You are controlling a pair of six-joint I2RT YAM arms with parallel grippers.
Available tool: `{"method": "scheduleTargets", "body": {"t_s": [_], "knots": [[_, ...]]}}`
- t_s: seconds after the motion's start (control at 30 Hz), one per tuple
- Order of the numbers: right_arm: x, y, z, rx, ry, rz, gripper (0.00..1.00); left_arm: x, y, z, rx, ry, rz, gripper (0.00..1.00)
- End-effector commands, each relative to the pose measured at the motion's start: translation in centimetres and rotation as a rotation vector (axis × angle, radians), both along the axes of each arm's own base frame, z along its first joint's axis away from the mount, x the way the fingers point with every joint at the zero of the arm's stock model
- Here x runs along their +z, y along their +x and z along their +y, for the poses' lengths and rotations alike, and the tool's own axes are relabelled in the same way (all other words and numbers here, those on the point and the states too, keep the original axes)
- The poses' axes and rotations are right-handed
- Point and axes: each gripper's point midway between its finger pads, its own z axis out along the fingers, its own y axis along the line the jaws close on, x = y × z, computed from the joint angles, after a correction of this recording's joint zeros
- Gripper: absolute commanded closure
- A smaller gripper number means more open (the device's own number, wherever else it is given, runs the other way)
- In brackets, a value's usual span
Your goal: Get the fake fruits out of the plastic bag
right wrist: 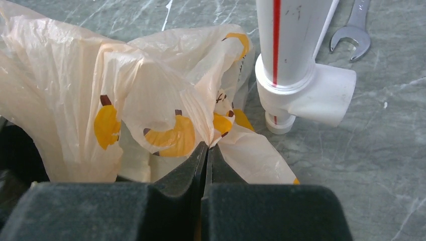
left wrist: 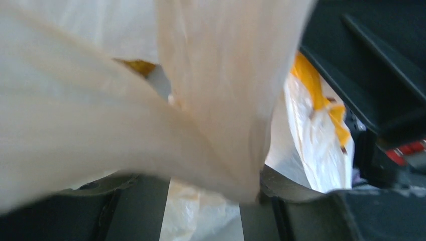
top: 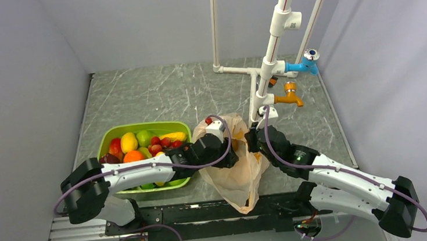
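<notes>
- Plastic bag (top: 236, 174): thin peach-orange film, crumpled on the desk (top: 156, 90) between the two arms. Its tail hangs over the near edge and its mouth lies towards the white pipe stand (right wrist: 286, 50).
- Fake fruits (top: 208, 121): one small red piece shows at the bag's far rim. Anything else inside is hidden by the film.
- Right claw (right wrist: 207, 150): clenched on a fold of the bag's rim, just beside the pipe fitting.
- Left claw (top: 229, 157): at the bag's mouth, with film draped across its fingers (left wrist: 135, 211). The jaws stand partly apart, and I cannot tell whether they grasp the film.
- Step in hand, as I judge it: opening the mouth. To do it well, the right claw should hold its pinch and draw away from the left. The left should take one wall only, not both layers, and pull gently, since film this thin slips or tears.
- Markings: orange crescents with brown tips are printed on the bag, and small dark marks beside one are too small to read. The pipe has a red stripe. No brand is legible.
- Surroundings: a green tub (top: 141, 125) of fruit sits just left of the bag, and a spanner (right wrist: 351, 27) lies beyond the pipe.
</notes>
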Motion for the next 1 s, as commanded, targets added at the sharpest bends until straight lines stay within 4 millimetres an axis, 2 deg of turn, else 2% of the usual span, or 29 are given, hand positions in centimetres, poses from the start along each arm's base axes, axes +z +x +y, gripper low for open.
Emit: {"method": "scheduleTargets", "body": {"t_s": [0.0,0.13,0.23,0.4,0.63,0.8,0.97], "knots": [[1.1,0.0,0.8,0.015,0.065,-0.007,1.00,-0.2,3.1,-0.7,0.138,-0.023,-0.073,0.50],[-0.2,-0.3,0.9,0.022,0.051,0.021,1.00,-2.5,5.0,-0.8,0.181,0.039,-0.067,0.52],[-1.0,-0.5,0.7,0.023,0.045,0.039,1.00,-3.4,6.5,-1.0,0.200,0.055,-0.061,0.52],[-1.6,-1.0,0.5,0.027,0.052,0.049,1.00,-3.6,8.4,-2.1,0.203,0.060,-0.099,0.46],[-2.0,-1.1,0.4,0.032,0.047,0.056,1.00,-4.2,10.3,-2.9,0.230,0.081,-0.121,0.25],[-2.2,-1.1,0.5,0.036,0.044,0.058,1.00,-5.2,11.6,-3.6,0.241,0.131,-0.132,0.23],[-2.6,-1.2,0.3,0.034,0.028,0.064,1.00,-7.8,12.5,-3.4,0.257,0.224,-0.133,0.21]]}}
